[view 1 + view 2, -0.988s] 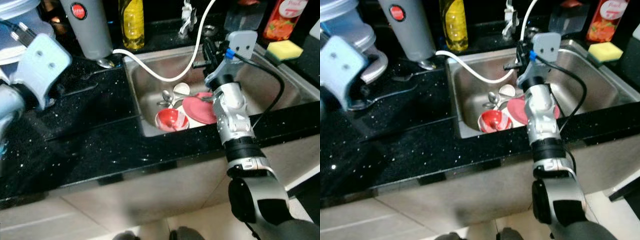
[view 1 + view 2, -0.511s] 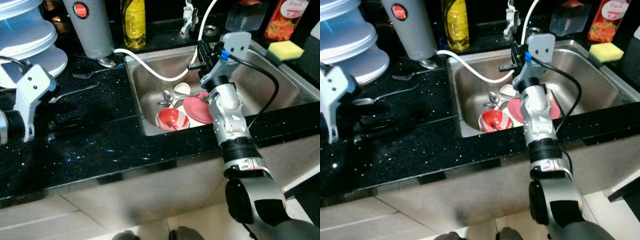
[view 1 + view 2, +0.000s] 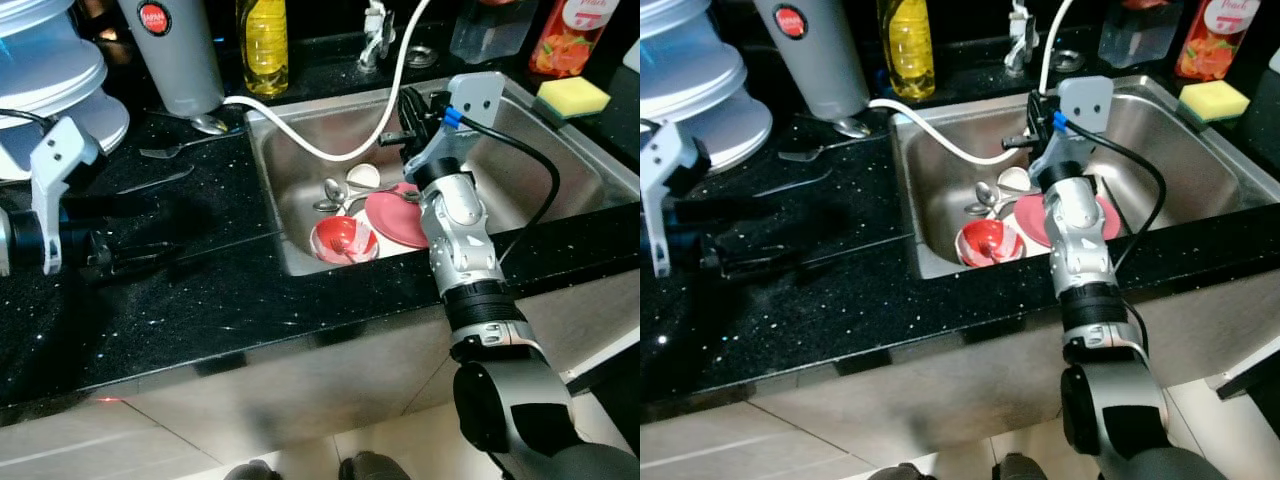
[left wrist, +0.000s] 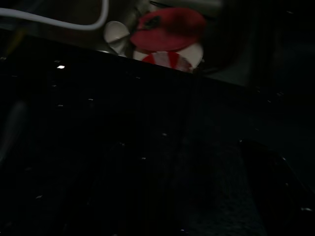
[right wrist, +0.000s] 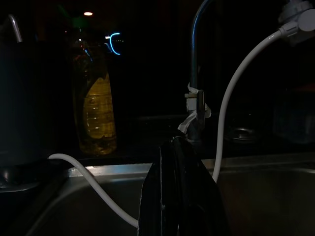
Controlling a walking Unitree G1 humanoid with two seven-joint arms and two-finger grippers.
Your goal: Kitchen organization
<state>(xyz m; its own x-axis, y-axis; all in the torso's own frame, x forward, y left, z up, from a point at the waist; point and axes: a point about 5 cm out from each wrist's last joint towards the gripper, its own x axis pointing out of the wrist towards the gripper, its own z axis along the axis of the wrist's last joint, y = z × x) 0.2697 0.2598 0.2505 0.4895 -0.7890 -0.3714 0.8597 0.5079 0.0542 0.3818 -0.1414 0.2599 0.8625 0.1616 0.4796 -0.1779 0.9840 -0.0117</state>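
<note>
Left eye view: black speckled countertop (image 3: 200, 300), steel sink (image 3: 560, 170)

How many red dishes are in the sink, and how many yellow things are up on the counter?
Red dishes: 2, a bowl and a plate
Yellow things: 2, a bottle and a sponge
Total: 4

A black speckled counter (image 3: 200, 300) carries a fork (image 3: 165, 151) and a thermos (image 3: 180, 55).
</note>
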